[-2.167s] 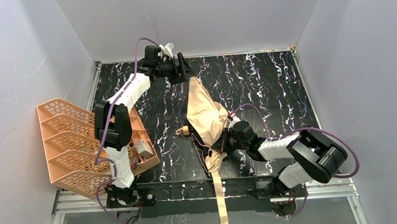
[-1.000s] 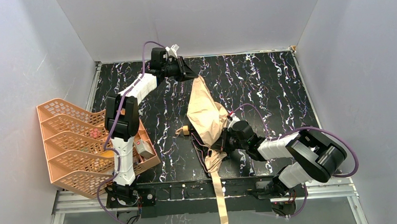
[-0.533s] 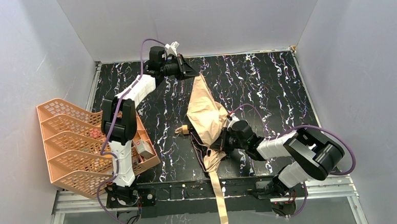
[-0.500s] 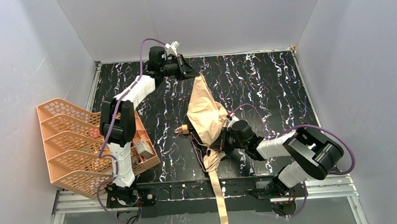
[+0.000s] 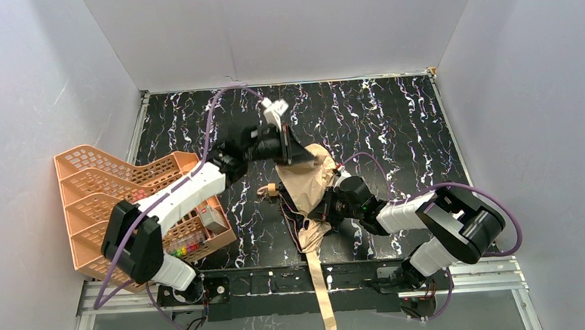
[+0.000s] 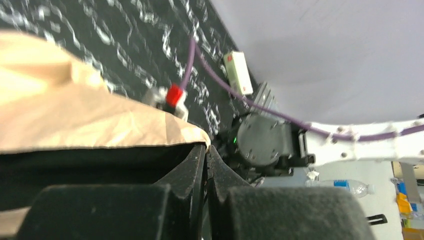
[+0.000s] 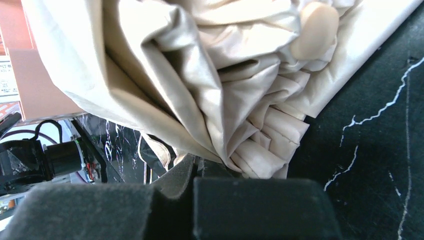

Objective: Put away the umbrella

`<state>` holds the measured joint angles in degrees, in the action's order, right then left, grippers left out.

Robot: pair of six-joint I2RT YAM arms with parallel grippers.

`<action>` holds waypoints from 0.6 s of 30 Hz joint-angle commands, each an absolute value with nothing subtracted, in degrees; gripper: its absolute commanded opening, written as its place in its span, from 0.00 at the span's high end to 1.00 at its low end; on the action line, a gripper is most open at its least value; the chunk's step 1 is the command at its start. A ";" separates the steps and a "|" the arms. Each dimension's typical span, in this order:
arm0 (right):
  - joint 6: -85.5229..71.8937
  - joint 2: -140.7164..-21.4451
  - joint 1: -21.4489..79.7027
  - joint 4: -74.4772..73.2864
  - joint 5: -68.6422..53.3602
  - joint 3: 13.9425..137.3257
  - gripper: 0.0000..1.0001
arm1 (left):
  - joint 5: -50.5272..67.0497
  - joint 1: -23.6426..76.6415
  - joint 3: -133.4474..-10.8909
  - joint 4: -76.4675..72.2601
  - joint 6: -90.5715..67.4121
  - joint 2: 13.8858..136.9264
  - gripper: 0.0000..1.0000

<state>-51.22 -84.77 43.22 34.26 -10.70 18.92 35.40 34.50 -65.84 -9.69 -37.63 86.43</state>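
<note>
The umbrella (image 5: 311, 181) lies crumpled mid-table, tan side up, its small tan handle (image 5: 272, 189) poking out on the left. Its tan strap (image 5: 320, 284) trails over the front edge. My left gripper (image 5: 295, 151) is shut on the canopy's far tip, which is folded back over the rest. The left wrist view shows the tan canopy edge (image 6: 100, 125) pinched at the left gripper (image 6: 206, 149). My right gripper (image 5: 326, 207) is shut on the canopy's near folds. In the right wrist view, pleated tan cloth (image 7: 200, 75) and the handle knob (image 7: 315, 30) sit above the right gripper (image 7: 216, 167).
An orange mesh tray rack (image 5: 103, 213) holding small items stands at the table's left edge, under the left arm. Grey walls close in the left, back and right sides. The right arm's wrist (image 6: 265, 142) sits just beyond the left fingertips.
My left arm has swung from the back of the table to the centre, dragging the canopy's far tip with it and folding the canopy shorter. The right gripper has stayed put.
</note>
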 commanded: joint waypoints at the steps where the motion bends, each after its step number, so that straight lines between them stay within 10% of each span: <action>1: -49.08 -85.52 43.44 25.40 -7.40 18.42 1.00 | 26.22 39.47 -54.88 -15.87 -39.95 78.49 1.00; 18: -47.43 -74.10 43.42 15.85 -4.27 18.72 1.00 | 10.97 55.92 -24.30 -36.98 -49.17 75.22 1.00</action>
<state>-49.91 -79.02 43.29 25.71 -9.13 18.96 14.24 53.80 -26.41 -29.50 -47.88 72.12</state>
